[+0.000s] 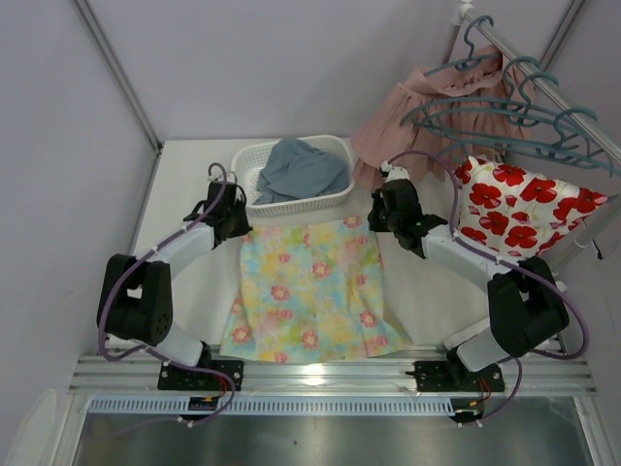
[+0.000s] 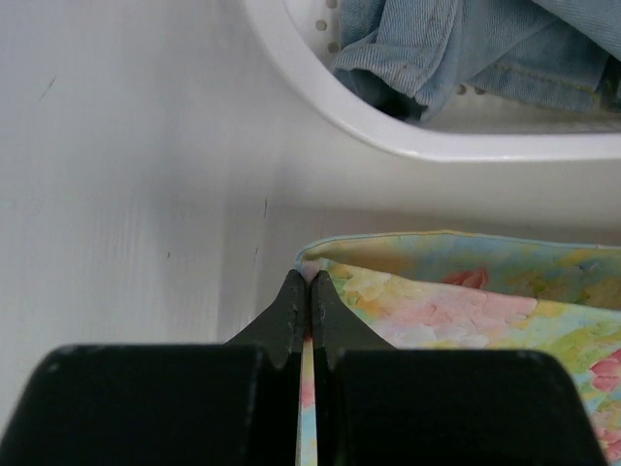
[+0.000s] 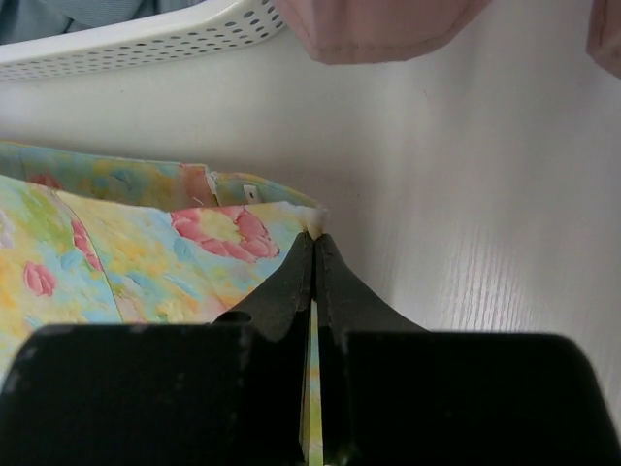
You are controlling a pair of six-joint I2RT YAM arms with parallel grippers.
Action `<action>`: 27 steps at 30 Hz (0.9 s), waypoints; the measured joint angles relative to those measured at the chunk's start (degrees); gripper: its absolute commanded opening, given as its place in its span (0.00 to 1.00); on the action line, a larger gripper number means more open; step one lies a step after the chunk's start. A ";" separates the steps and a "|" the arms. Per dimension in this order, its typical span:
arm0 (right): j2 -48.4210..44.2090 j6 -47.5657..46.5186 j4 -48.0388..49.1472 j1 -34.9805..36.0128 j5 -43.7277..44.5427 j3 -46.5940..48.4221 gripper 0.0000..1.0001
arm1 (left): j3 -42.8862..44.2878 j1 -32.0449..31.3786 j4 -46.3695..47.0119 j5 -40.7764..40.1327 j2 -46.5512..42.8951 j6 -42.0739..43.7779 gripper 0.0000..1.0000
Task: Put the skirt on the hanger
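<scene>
1. From above: the flowered skirt (image 1: 309, 291) lies flat on the table (image 1: 184, 175), its waist edge toward the white basket (image 1: 291, 204) that holds a denim garment (image 1: 301, 170). The left gripper (image 1: 236, 225) sits at the skirt's far left corner and the right gripper (image 1: 380, 221) at its far right corner. A teal hanger (image 1: 485, 126), one of several, hangs on the rail (image 1: 543, 83) at far right, well apart from the skirt and crowded by a pink skirt (image 1: 408, 116) and a white garment (image 1: 519, 204) with red flowers. The skirt is not yet on it.

2. Left wrist: the left gripper (image 2: 309, 282) is pinched tight on the very corner of the skirt (image 2: 466, 291), with a sliver of cloth showing between the fingers. The basket (image 2: 388, 126) sits just beyond.

3. Right wrist: the right gripper (image 3: 315, 238) is likewise clamped on the opposite corner of the skirt (image 3: 146, 252), near the basket (image 3: 146, 39) and the hem of the pink skirt (image 3: 378, 24).

4. Risks, as a judgement: each hold takes only a thin bite of soft cloth, so a corner could slip free on the lift. Uneven raising would let the waist sag or twist. The carry to the rail may also snag the neighbouring garments or knock the wrong hanger.
</scene>
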 measured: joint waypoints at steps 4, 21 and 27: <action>3.58 -1.53 2.91 -0.70 -0.02 0.15 0.00 | 0.81 -0.02 2.67 0.44 2.99 0.76 0.11; 4.39 -6.01 -2.60 -0.11 -7.41 9.86 0.87 | 3.76 -0.42 -5.70 -3.48 -13.35 0.02 0.87; -5.75 -4.61 -4.90 6.05 -8.39 6.86 0.84 | -4.35 -1.86 -7.72 -2.47 -27.52 -3.76 0.85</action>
